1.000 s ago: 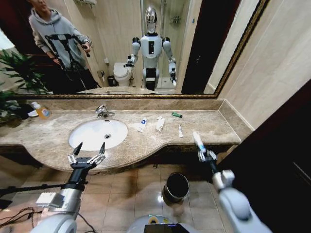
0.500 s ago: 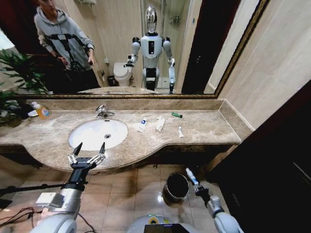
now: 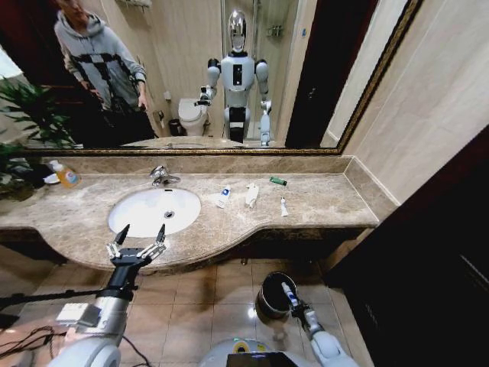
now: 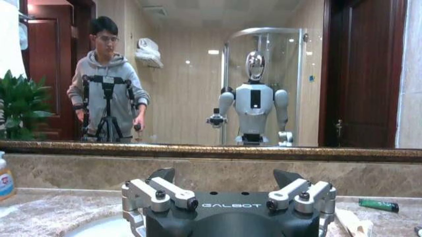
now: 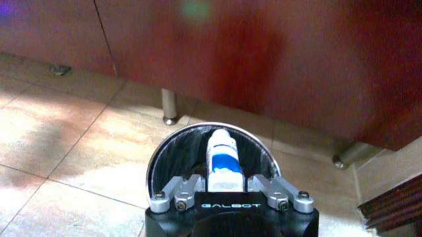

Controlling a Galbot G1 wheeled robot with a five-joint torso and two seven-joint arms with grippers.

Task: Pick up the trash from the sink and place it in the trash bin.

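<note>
Right gripper point(image 5: 223, 183), tube point(image 5: 222, 159) over bin point(image 5: 173, 148)

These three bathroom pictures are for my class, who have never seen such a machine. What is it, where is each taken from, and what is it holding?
It is a wheeled robot with two arms. One picture looks down from its head; the other two come from cameras on its wrists. The mirror shows the robot itself. Its right claw grips a white tube with blue marks, pointing it into the dark round trash bin on the floor. The left claw hovers open at the counter's front edge, before the white sink. More small trash lies on the marble countertop beside the sink.
</note>
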